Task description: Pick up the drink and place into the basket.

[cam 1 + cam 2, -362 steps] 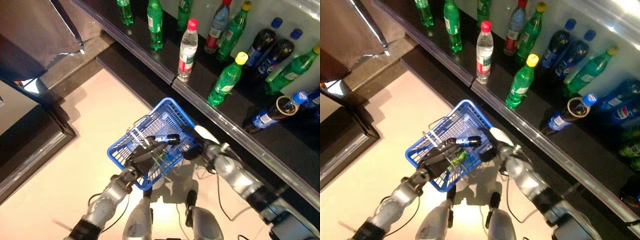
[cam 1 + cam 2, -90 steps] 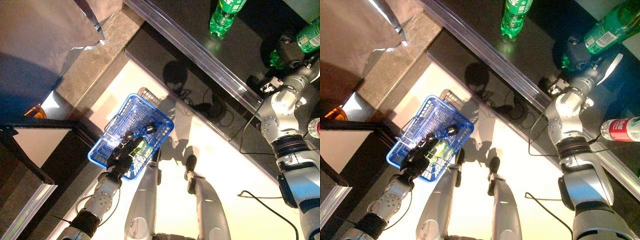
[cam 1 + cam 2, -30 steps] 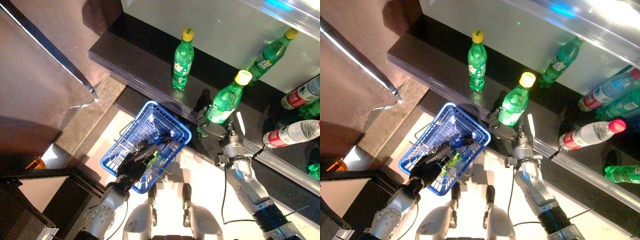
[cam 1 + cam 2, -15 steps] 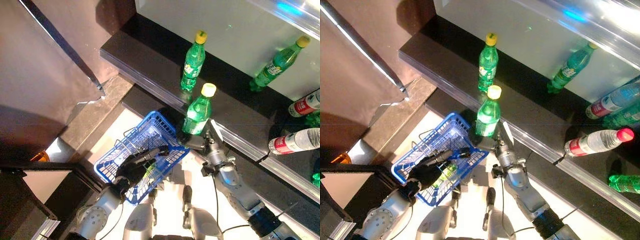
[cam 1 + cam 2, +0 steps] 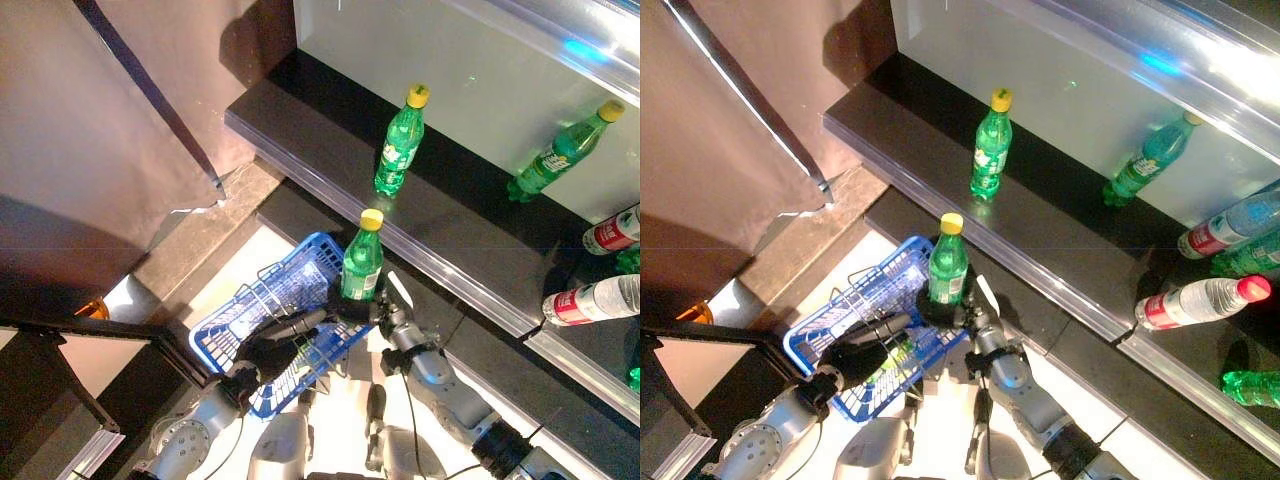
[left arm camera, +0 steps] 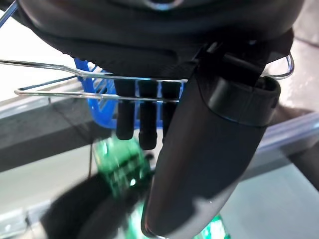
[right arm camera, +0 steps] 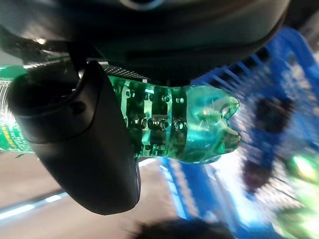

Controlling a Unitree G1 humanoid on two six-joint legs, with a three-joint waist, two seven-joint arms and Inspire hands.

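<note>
A long dark shelf [image 5: 470,250] runs from 11 o'clock down to 4 o'clock across the head view, with a pale back wall [image 5: 470,70] behind it. A brown panel [image 5: 90,120] fills the 9 to 11 o'clock area.

Below the shelf edge, near 7 o'clock, hangs a blue basket [image 5: 232,322] with wire handles [image 6: 99,84]. The left hand [image 5: 268,352] comes in from 7 o'clock, and its fingers [image 6: 139,114] are curled around those handles, carrying the basket. Something green lies inside the basket, too blurred to identify.

The right hand [image 5: 952,312] comes in from 5 o'clock and is clamped around the lower body of the drink [image 5: 362,265], a green bottle with a yellow cap. The bottle stands upright, held at the basket's 3 o'clock rim, just above it and not yet inside. In the right wrist view the thumb [image 7: 84,144] presses across the bottle's ribbed green base, with the blue basket mesh just beyond.

On the shelf, a second green bottle [image 5: 400,145] with a yellow cap stands upright at 12 o'clock. A third green bottle [image 5: 560,158] stands at 2 o'clock. At 3 o'clock two clear bottles [image 5: 590,300] with red labels stand upright.
</note>
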